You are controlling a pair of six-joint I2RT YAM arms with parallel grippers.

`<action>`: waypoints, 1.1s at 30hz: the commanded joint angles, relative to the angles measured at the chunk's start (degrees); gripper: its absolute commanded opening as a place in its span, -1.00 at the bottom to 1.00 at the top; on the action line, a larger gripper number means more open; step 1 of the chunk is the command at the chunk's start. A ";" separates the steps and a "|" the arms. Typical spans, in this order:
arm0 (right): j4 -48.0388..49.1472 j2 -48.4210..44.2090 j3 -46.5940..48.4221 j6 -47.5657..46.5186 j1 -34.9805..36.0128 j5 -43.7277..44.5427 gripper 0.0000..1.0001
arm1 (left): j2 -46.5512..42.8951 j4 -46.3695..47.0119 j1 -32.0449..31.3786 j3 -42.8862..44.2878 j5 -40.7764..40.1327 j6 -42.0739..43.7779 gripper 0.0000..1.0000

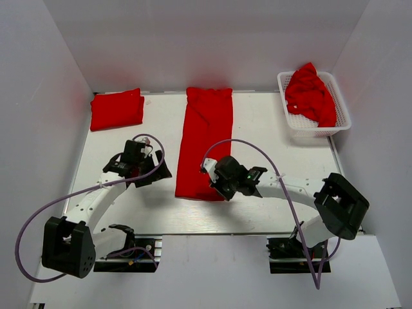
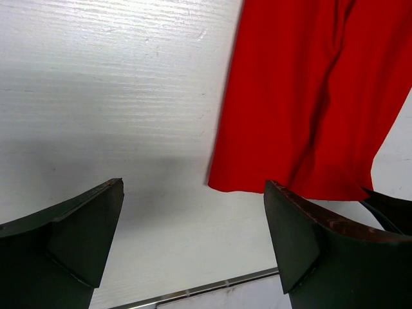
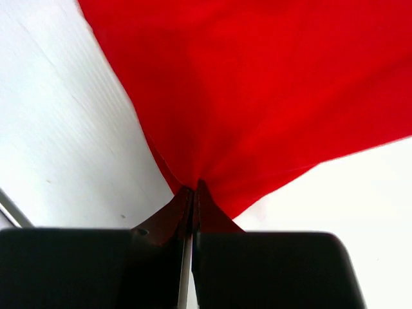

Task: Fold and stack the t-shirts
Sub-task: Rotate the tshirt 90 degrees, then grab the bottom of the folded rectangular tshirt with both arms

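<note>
1 red t-shirt (image 1: 205, 129), folded into a long strip, lies mid-way across the desk (image 1: 302, 158). The right hand (image 3: 193, 193) pinches its near right corner; the left hand (image 2: 193, 182) hangs spread just left of the near left corner. For an even fold, the left hand should likely grip that corner first, then the 2 lift together.

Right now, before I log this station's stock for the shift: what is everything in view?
folded t-shirt: 1, red, far-left corner of the table
long t-shirt: 1, red, folded into a strip, table centre
crumpled t-shirts: count unclear, red, in the basket
basket: 1, white, far-right corner
table: 1, white
cables: 2, purple, along the arms
left gripper: black, open, over bare table beside the strip
right gripper: black, shut on the strip's near corner
</note>
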 commanded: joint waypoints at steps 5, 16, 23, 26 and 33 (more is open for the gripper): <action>-0.28 -0.53 -4.45 2.14 0.83 -0.13 0.00 | 0.13 0.42 0.22 0.76 0.93 0.62 1.00; 0.60 -13.18 -4.11 12.67 0.83 2.65 0.80 | 2.59 1.20 -0.31 2.34 7.51 4.48 1.00; -9.14 -8.46 1.51 33.63 0.31 14.16 0.80 | 5.58 5.43 -2.85 0.49 11.30 7.30 1.00; -12.05 -5.99 2.48 39.49 -0.13 13.39 0.80 | 6.89 7.01 -4.61 -0.73 11.30 7.91 1.00; -12.85 -0.79 3.28 42.39 -3.12 11.98 0.76 | 11.20 10.52 -8.92 -1.79 5.87 5.55 0.94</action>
